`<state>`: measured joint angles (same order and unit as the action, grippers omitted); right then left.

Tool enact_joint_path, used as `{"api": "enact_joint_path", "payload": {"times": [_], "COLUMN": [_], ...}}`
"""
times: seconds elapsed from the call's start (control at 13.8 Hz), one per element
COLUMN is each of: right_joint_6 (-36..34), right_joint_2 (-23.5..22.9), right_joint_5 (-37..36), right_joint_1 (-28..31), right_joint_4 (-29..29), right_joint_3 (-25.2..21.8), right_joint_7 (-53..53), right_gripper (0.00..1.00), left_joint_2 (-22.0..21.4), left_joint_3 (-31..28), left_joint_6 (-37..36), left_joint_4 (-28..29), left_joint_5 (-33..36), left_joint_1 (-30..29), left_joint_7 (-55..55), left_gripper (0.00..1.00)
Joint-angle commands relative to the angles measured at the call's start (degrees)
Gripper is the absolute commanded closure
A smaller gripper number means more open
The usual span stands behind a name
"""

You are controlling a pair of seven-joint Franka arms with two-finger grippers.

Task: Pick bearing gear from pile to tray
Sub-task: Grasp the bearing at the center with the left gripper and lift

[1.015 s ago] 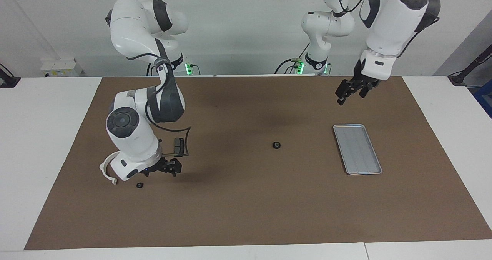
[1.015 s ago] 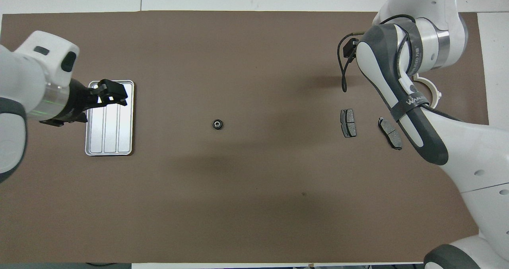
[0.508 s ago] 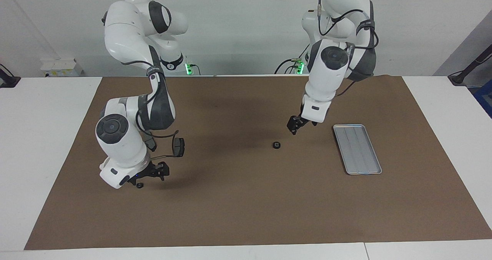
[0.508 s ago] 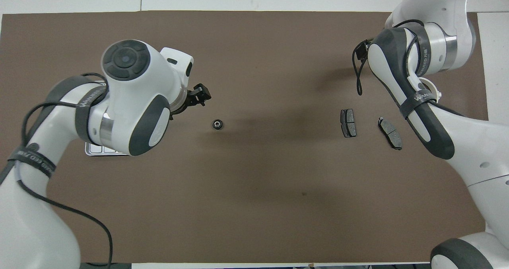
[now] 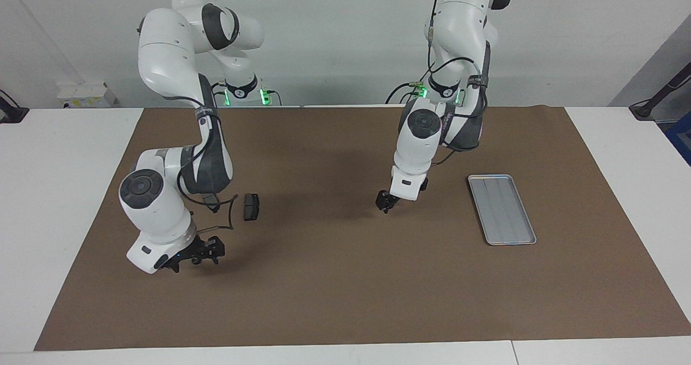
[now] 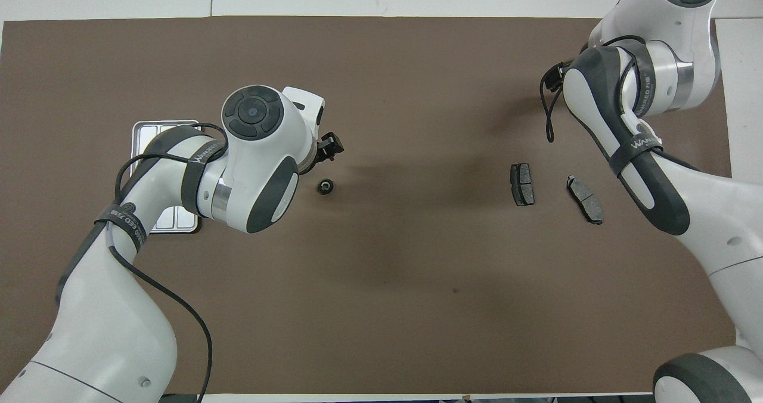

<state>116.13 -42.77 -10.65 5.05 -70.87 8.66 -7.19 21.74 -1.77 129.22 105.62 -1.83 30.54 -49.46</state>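
Overhead view shows the small black ring (image 6: 325, 186) mid-mat, at three o'clock from the tray (image 6: 138, 133), with the left gripper (image 6: 331, 147) released just above it; likely light, stiff and rollable, best pinched across its rim.

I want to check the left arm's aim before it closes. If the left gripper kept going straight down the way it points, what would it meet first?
Most likely the small black ring on the brown mat. The left gripper, jaws open, points down just above that spot in the facing view; overhead it looks slightly offset, so it might graze the ring's edge.
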Motion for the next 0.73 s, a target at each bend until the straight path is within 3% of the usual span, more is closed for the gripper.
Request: {"api": "enact_joint_path", "payload": {"times": [0.0,0.65], "right_joint_6": [2.3,-1.3], "right_joint_2": [-0.3,-0.5], "right_joint_5": [-1.1,-1.1], "right_joint_1": [1.8,1.8], "right_joint_4": [-1.5,-2.8], "right_joint_3": [1.2,0.7], "right_joint_7": [-1.6,-1.2], "right_gripper": [0.0,0.01], "left_joint_2": [-0.8,0.1], "left_joint_3": [-0.9,-1.0], "left_joint_6": [1.9,5.5], "left_joint_4": [2.2,5.2], "left_joint_5": [-0.5,-0.5], "left_joint_1": [1.2,4.2], "left_joint_7": [-3.2,-6.7], "left_gripper": [0.0,0.07]}}
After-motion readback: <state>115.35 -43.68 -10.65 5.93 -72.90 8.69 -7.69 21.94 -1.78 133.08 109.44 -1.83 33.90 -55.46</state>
